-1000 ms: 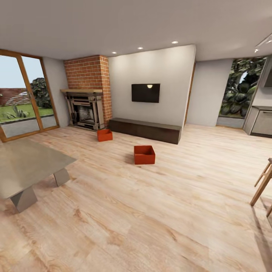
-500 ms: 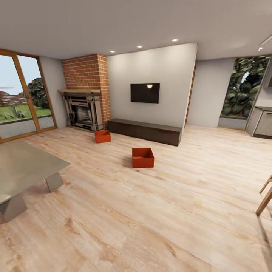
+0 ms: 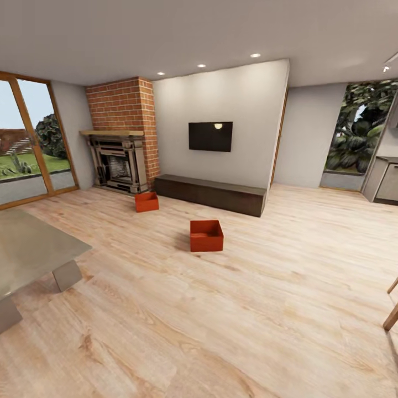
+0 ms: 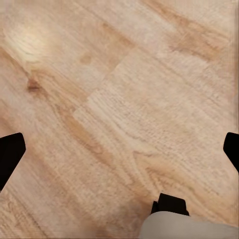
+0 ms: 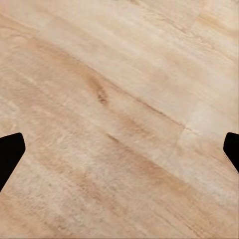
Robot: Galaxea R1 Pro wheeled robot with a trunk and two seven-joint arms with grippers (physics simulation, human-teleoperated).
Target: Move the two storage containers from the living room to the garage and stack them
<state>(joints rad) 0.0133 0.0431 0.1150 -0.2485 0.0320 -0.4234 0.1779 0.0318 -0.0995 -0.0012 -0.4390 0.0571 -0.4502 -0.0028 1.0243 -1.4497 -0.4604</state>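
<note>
Two orange-red open-top rectangular storage containers sit on the light wood plank floor [image 3: 232, 309] of the living room, well apart from each other. Going left to right in the head view: tall wood-framed glass doors [image 3: 25, 143] look onto a garden, and a grey slab-topped table [image 3: 30, 251] fills the near left corner. Next comes the red brick fireplace [image 3: 119, 135] with its dark metal insert. The farther container [image 3: 146, 202] rests on the floor just in front of it, near the left end of the long dark low cabinet [image 3: 210, 193]. The nearer container [image 3: 206, 235] stands out on open floor, in front of the cabinet's middle — upright, nothing in it that I can see. A black wall-mounted TV [image 3: 210, 136] hangs above the cabinet. Farther right, a window [image 3: 359, 130] shows dense green foliage.

Each wrist view looks at bare planks (grain and knots plain to see). The left gripper [image 4: 119, 157] has its dark fingertips spread wide at the picture's edges, grasping nothing — the right gripper [image 5: 119, 157] is likewise released.
</note>
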